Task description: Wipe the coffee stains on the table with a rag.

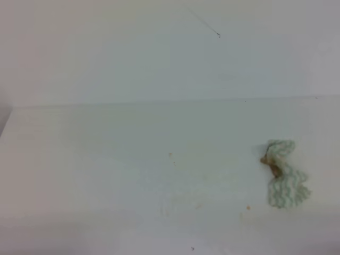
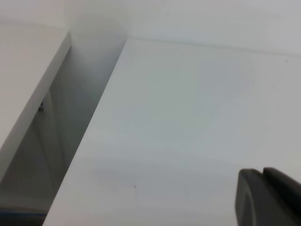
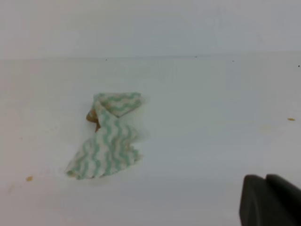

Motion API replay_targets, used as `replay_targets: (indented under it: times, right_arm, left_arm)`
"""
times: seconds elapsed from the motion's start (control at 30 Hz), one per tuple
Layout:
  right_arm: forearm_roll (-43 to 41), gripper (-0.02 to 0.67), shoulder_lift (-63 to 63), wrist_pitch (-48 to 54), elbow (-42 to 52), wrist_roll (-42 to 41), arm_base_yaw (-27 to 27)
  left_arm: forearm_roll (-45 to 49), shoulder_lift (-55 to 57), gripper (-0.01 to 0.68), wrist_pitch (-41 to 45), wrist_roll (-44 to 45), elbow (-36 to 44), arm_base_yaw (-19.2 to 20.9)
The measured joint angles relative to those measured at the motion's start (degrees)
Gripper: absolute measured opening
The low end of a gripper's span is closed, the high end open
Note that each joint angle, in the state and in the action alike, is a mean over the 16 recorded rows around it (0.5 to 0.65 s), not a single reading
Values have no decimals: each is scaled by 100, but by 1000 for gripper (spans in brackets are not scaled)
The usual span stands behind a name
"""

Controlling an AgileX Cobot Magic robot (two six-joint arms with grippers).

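The rag (image 1: 285,183), white with pale green zigzag stripes and bunched like a bow, lies on the white table (image 1: 106,159) at the right. An orange-brown blob marks its pinched middle. It also shows in the right wrist view (image 3: 107,143), left of centre. The orange-brown blob shows there too. Only tiny brown specks (image 1: 247,207) and faint smears remain on the table, and specks (image 3: 29,178) show in the right wrist view too. No gripper shows in the high view. One dark finger (image 3: 268,200) of my right gripper sits well right of the rag. One dark finger (image 2: 268,197) of my left gripper hangs over bare table.
A pale wall (image 1: 159,53) rises behind the table's back edge. In the left wrist view the table's left edge (image 2: 94,127) drops into a gap beside another white surface (image 2: 23,84).
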Motion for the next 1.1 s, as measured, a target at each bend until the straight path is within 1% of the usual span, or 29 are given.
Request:
replay_targets:
  times: [1.1]
  right_arm:
    - [0,1,0,-18,3,-13,0]
  left_arm:
    - [0,0,1,0,0,0,0]
